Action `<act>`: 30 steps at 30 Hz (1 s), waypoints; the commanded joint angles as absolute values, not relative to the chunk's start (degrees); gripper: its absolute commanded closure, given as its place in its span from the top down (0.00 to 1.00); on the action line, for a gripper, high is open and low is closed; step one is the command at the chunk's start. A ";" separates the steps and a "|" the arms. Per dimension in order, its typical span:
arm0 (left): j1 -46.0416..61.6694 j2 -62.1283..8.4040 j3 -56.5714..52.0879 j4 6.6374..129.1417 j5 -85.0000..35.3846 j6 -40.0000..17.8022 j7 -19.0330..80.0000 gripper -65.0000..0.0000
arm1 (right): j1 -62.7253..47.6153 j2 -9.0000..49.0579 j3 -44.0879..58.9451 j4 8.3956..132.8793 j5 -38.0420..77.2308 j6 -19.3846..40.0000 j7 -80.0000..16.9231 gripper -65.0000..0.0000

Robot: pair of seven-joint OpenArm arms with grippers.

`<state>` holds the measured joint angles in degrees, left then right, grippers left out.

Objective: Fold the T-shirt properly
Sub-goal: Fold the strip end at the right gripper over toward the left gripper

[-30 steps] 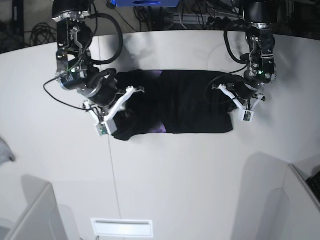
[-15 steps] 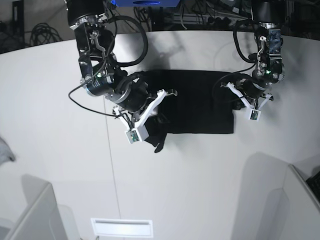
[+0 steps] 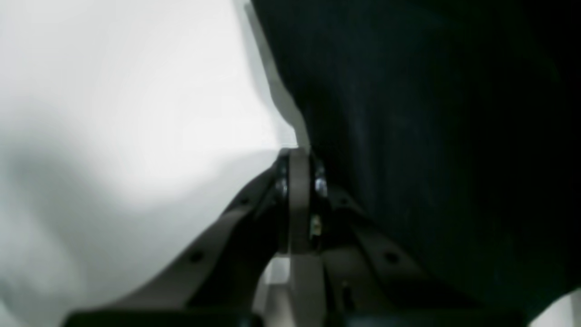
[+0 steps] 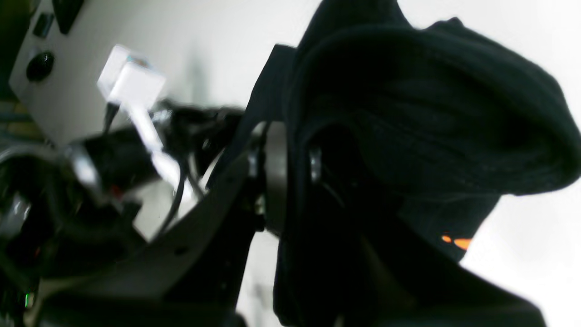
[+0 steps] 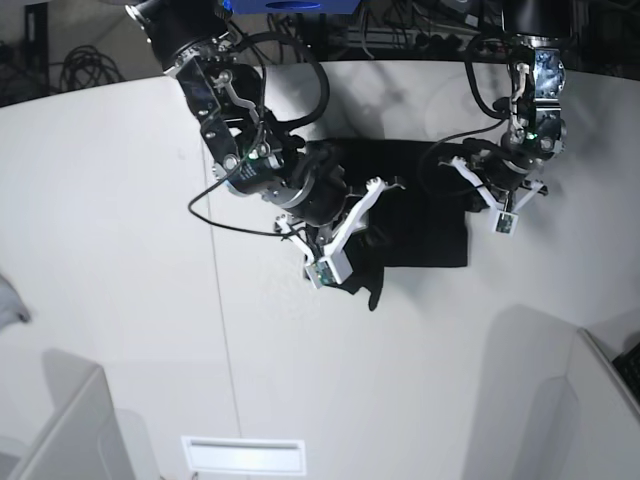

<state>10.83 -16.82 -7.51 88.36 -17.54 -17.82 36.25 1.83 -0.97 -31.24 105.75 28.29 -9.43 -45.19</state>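
Observation:
The black T-shirt (image 5: pixel 425 205) lies on the white table (image 5: pixel 110 250), and its left end is lifted. My right gripper (image 5: pixel 365 222) is shut on that end and holds it above the shirt's middle, with a tail of cloth (image 5: pixel 375 292) hanging below. In the right wrist view the black cloth (image 4: pixel 422 113) bunches over the right gripper (image 4: pixel 295 136), and a bit of orange print (image 4: pixel 455 241) shows. My left gripper (image 5: pixel 480 188) is shut on the shirt's right edge. In the left wrist view the left gripper (image 3: pixel 297 156) pinches the rim of the dark cloth (image 3: pixel 431 136).
A small grey cloth scrap (image 5: pixel 8 300) lies at the table's far left edge. White partitions stand at the bottom left (image 5: pixel 70 430) and bottom right (image 5: pixel 585 410), with a slotted vent (image 5: pixel 243 455) between them. Cables and a blue box (image 5: pixel 290 5) sit behind the table.
My right arm has swung rightward across the table, carrying the shirt's left end up and over the middle. The left gripper has stayed at the right edge, shifting slightly.

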 commanded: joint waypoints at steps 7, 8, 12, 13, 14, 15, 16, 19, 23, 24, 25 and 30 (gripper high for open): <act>11.12 -17.27 -7.96 88.66 -16.84 -17.63 38.20 0.00 | 5.76 -4.09 -36.18 100.62 29.32 -9.45 -41.98 0.00; 11.21 -17.27 -8.04 88.66 -16.84 -17.63 38.20 0.00 | 6.11 -4.53 -36.70 100.00 29.32 -9.45 -41.89 0.00; 11.82 -18.07 -7.60 88.84 -16.84 -17.63 38.20 0.00 | 7.69 -5.76 -40.40 97.45 29.32 -9.45 -40.57 0.00; 11.82 -18.33 -7.60 88.75 -16.84 -17.63 38.20 0.00 | 7.96 -6.02 -40.75 96.40 29.32 -9.45 -40.13 0.00; 11.82 -18.33 -7.87 88.66 -16.84 -17.63 38.20 0.00 | 8.40 -6.02 -40.92 95.52 29.23 -9.45 -39.60 0.00; 11.91 -18.33 -8.04 88.66 -16.84 -17.63 38.20 0.00 | 8.66 -6.02 -41.10 94.64 29.23 -9.45 -38.99 0.00; 12.44 -18.42 -8.04 88.66 -16.84 -17.63 38.20 0.00 | 8.75 -6.02 -41.10 93.85 29.23 -9.45 -38.37 0.00; 12.70 -19.47 -8.13 88.75 -16.84 -17.63 38.20 0.00 | 9.10 -6.02 -41.10 92.35 29.23 -9.45 -36.35 0.00; 13.14 -19.47 -8.13 88.66 -16.84 -17.63 38.20 0.00 | 9.10 -6.37 -41.19 89.80 29.23 -9.45 -33.19 0.00; 13.23 -19.47 -8.13 88.75 -16.84 -17.63 38.20 0.00 | 9.10 -6.81 -41.19 88.92 29.23 -9.45 -32.57 0.00; 13.49 -19.47 -8.13 88.92 -16.84 -17.63 38.20 0.00 | 9.10 -7.08 -41.19 88.22 29.23 -9.45 -32.13 0.00; 13.76 -19.47 -8.13 88.66 -16.84 -17.63 38.20 0.00 | 9.27 -7.34 -42.33 88.04 29.23 -9.45 -31.87 0.00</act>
